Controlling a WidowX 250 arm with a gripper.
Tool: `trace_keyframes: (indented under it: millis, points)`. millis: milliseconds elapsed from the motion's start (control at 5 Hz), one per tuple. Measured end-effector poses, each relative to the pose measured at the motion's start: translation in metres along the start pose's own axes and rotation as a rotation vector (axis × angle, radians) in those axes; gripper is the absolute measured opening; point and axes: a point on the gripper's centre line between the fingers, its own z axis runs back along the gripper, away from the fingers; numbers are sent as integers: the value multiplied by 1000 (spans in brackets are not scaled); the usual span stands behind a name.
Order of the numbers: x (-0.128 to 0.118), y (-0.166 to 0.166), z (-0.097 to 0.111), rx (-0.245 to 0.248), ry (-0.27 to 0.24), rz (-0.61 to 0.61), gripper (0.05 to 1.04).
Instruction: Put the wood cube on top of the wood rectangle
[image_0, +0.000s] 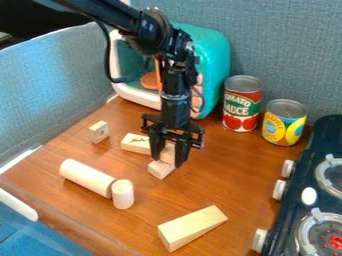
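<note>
Your gripper (167, 162) looks clamped on the wood cube (168, 151) at the wood rectangle (160, 170). Release off-centre and it may tip; a dragging fingertip could shift both.

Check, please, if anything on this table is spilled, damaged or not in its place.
Nothing looks spilled, damaged or misplaced. The red can and yellow can stand upright; the long wooden cylinder lies on its side, which seems harmless.

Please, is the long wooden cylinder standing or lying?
Lying on its side: the long wooden cylinder stretches along the brown table.
</note>
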Motion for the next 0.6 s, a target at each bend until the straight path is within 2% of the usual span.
trace_keyframes:
  millis: [400, 600]
  points:
    - [0, 9, 1, -1, 2, 35, 586]
    - [-1, 13, 1, 14, 10, 31, 685]
